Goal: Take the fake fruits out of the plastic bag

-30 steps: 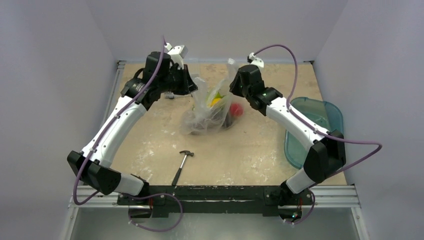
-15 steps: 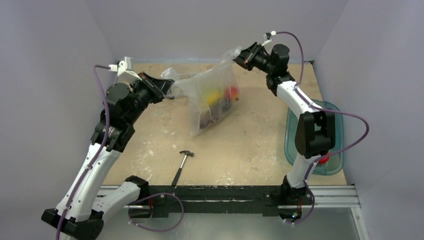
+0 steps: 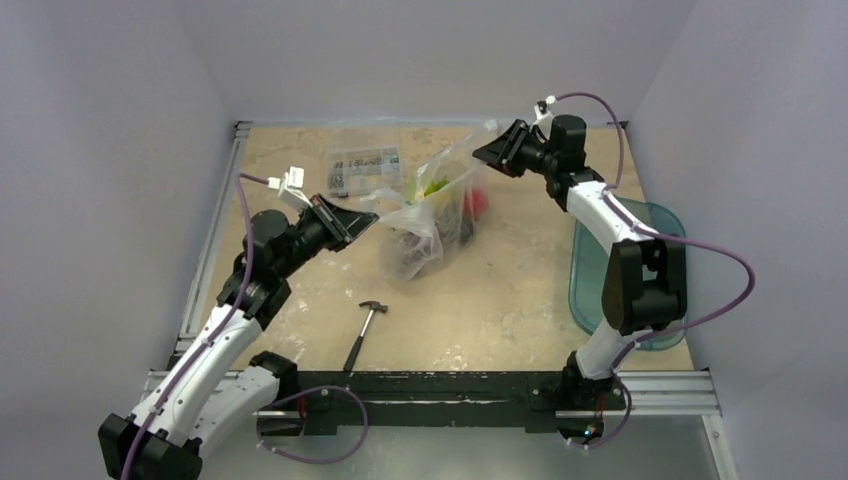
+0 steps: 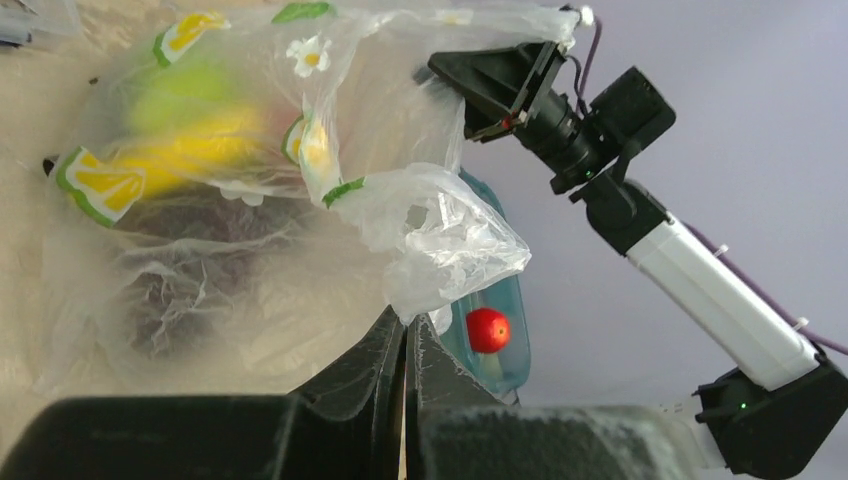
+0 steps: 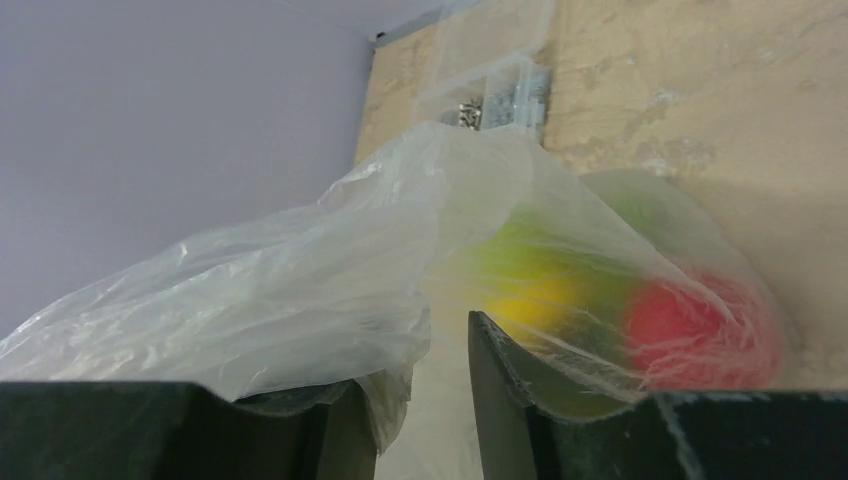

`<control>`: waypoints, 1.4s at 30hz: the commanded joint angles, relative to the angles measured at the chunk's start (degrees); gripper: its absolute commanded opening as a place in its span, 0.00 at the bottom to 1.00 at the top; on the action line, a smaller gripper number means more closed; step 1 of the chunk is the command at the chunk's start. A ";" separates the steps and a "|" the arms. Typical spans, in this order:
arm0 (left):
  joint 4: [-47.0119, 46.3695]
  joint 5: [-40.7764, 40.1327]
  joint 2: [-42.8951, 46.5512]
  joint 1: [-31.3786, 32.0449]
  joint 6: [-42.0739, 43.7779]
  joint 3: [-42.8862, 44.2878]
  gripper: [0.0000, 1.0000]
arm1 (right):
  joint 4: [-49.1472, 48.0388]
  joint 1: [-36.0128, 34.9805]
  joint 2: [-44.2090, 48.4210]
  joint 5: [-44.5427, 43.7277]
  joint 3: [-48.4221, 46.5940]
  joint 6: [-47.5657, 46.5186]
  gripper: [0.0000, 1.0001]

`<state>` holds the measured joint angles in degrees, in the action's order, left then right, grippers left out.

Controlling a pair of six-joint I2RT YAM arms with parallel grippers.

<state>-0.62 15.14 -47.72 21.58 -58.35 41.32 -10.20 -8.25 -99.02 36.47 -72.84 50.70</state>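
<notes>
Left claw [image 4: 405,335] is clenched tight on a crumpled fold of the plastic bag [image 3: 432,215], high on its left side. At the far right, the right claw [image 5: 418,375] has its jaws parted with film draped over one finger. Whether that amounts to a hold, I cannot tell.

The bag stands mid-surface [image 3: 500,300], bottom down, its top hauled up between the two arms. The fake fruits [image 4: 185,150] are bunched inside: yellow, green, something dark beneath. So we're at the opening-up stage, with this load not yet emptied.

Next move, I'd say, is for the right claw to get a firm pinch on the rim. Then it's spread the mouth or tip the bag so the fruit rolls out.

The left wrist view catches one red fruit [image 4: 487,330] lying in the teal tray [image 3: 588,285], which the right arm hides from above. Only the top view shows the hammer [image 3: 365,328], near and well apart from the bag.
</notes>
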 commanded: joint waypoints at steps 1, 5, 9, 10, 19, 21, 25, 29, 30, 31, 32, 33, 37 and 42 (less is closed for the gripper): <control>2.21 2.89 4.79 2.01 3.18 -1.24 0.00 | 13.06 -0.93 6.50 -6.16 1.59 -15.70 0.42; 3.87 4.51 5.30 3.02 3.59 -3.23 0.00 | 15.42 -5.01 11.26 -9.80 4.13 -18.16 0.68; 3.87 5.26 5.15 4.82 4.38 -5.12 0.00 | 16.77 -10.25 14.45 -15.10 5.59 -17.53 0.88; 3.87 5.11 5.25 5.35 4.58 -5.64 0.00 | 16.46 -11.21 15.29 -16.43 6.45 -16.31 0.91; 6.12 2.89 5.48 10.58 3.77 -10.56 0.00 | 9.09 -16.75 20.01 -22.43 17.33 -6.22 0.89; 7.64 2.82 5.20 11.20 2.63 -11.69 0.00 | 7.51 -16.86 20.76 -22.47 18.88 -6.14 0.71; 10.17 4.72 5.18 11.65 3.08 -13.23 0.01 | 2.61 -16.91 21.69 -21.10 21.91 -6.40 0.27; 21.06 4.60 4.73 11.64 12.20 -5.31 0.23 | 1.50 -16.81 22.60 -20.23 22.39 -8.38 0.02; 23.62 4.49 4.13 11.64 14.53 -2.34 0.34 | 1.35 -16.89 22.88 -20.13 22.62 -8.88 0.00; 25.65 4.68 3.54 11.64 17.02 0.71 0.39 | 1.02 -16.85 23.32 -20.08 22.93 -9.39 0.00; 27.75 4.83 2.56 11.62 19.40 3.69 0.42 | 0.79 -16.85 23.61 -19.97 23.25 -9.85 0.00; 29.79 5.23 1.48 11.59 22.26 8.12 0.45 | 0.63 -16.87 23.98 -19.88 23.49 -10.25 0.00; 38.26 3.77 -4.02 11.62 29.00 20.97 0.65 | 0.44 -16.80 24.41 -18.58 23.88 -11.11 0.00; 42.91 -5.01 -9.57 10.49 34.55 34.59 0.87 | 0.44 -16.94 24.84 -17.52 24.19 -12.24 0.00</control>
<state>36.23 16.67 -54.48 33.01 -31.46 68.66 -7.51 -25.12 -75.66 16.95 -49.12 40.86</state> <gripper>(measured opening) 0.834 0.004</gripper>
